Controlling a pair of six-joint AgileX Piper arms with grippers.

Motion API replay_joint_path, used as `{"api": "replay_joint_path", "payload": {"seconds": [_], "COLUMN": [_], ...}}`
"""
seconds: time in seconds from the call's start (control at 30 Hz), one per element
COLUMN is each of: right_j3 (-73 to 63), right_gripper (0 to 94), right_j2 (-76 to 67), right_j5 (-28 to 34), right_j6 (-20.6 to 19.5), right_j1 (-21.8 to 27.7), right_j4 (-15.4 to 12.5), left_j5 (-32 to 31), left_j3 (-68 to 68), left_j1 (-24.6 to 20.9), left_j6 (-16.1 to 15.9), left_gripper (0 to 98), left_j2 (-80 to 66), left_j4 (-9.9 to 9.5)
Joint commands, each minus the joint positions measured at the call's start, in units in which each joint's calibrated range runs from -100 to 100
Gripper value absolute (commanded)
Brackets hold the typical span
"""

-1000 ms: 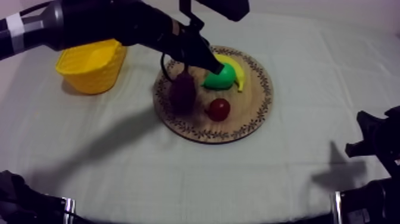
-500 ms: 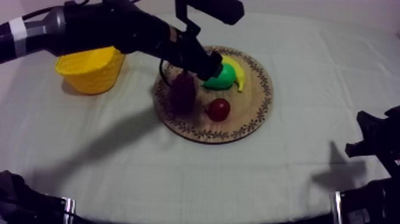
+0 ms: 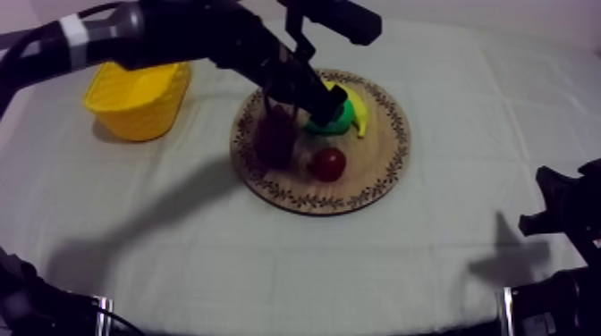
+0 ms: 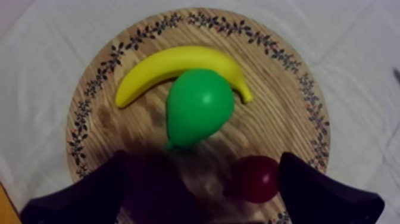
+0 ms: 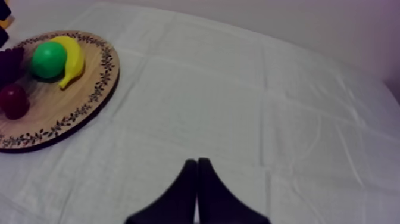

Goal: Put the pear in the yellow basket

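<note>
The left gripper (image 4: 201,164) hovers over the wooden board (image 4: 280,107), its fingers wide apart — the pear (image 4: 198,113) lies there, touching the banana (image 4: 178,62). The right gripper (image 5: 197,173) has fingers pressed together, above the cloth (image 5: 256,113).

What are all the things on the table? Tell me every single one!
wooden board: one, brown with a patterned rim, middle of the table
pear: one, green, on the board next to the banana
banana: one, yellow, on the board
bunch of grapes: one, dark purple, on the board
small red fruit: one, red, on the board
basket: one, yellow, on the cloth beside the board
cloth: one, grey-white, over the table
left gripper: one, black, open above the pear
right gripper: one, black, shut, over bare cloth
</note>
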Motion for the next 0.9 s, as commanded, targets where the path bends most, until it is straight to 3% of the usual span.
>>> {"api": "replay_joint_path", "payload": {"seconds": [0.0,0.43,0.7,0.87], "right_j3": [0.0,0.0,0.0,0.0], "right_gripper": [0.3,0.3,0.3,0.3], "right_j2": [0.0,0.0,0.0,0.0], "right_j5": [0.0,0.0,0.0,0.0], "right_j6": [0.0,0.0,0.0,0.0], "right_j1": [0.0,0.0,0.0,0.0], "right_j4": [0.0,0.0,0.0,0.0], "left_j5": [5.0,30.2,38.4,41.9], "left_j3": [-6.6,-33.6,-45.2,-50.7], "left_j1": [0.1,0.7,0.6,0.6], "left_j6": [-0.1,1.4,1.4,1.8], "left_gripper": [94.3,89.5,83.3,68.2], "left_j2": [4.1,23.2,31.6,35.4], "left_j4": [0.11,-1.71,-2.42,-3.54]}}
